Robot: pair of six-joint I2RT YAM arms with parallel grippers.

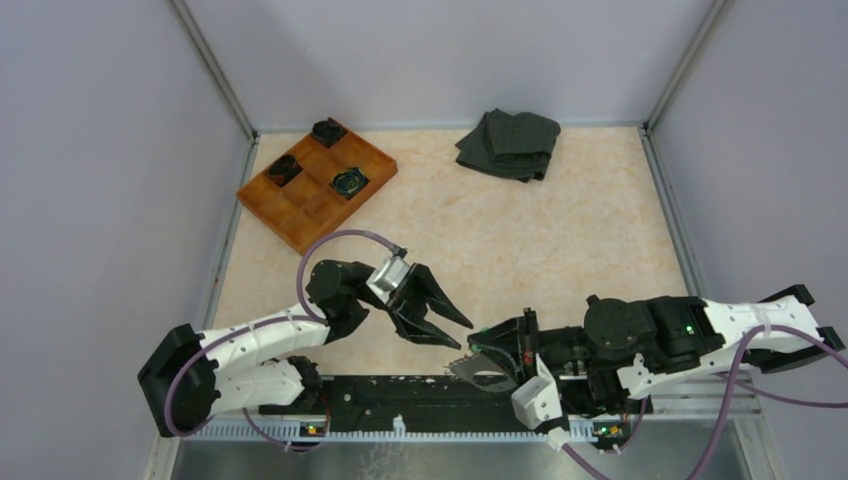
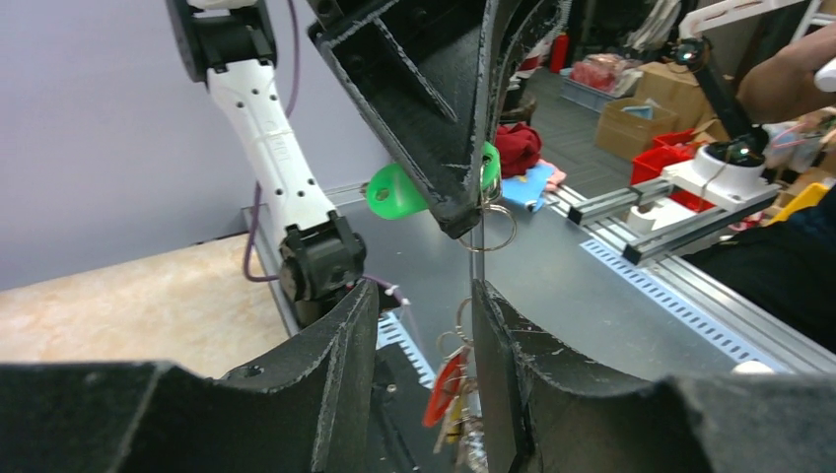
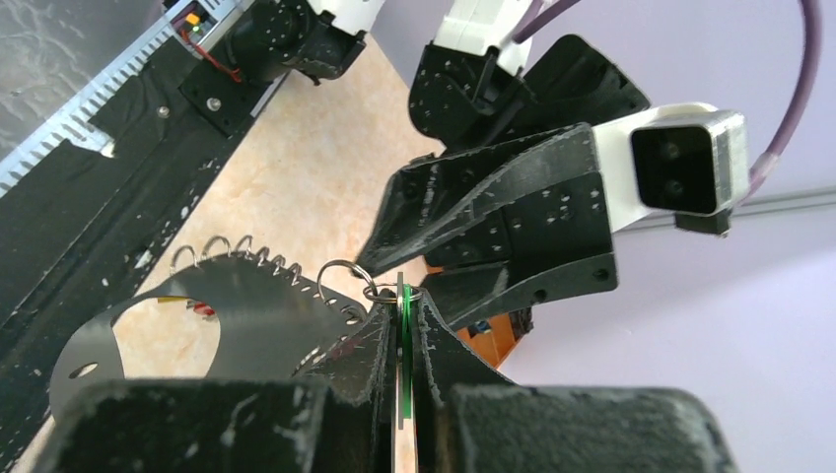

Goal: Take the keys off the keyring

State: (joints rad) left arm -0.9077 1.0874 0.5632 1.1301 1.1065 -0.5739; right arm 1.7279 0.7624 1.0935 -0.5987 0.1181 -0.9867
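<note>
Keyring (image 3: 340, 263) hung at the tip of the right gripper (image 3: 403, 300), jaws clamped on a green tag (image 2: 396, 193), straight ahead of the left gripper (image 1: 463, 333), jaws half parted.

Green tag (image 3: 404, 360) in right claw (image 3: 404, 302)

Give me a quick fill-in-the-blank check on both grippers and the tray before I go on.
1. The right gripper is shut on a ____ tag.
2. The left gripper has its jaws ____.
3. The orange tray holds ____ black round objects.
Missing words: green; open; three.
</note>
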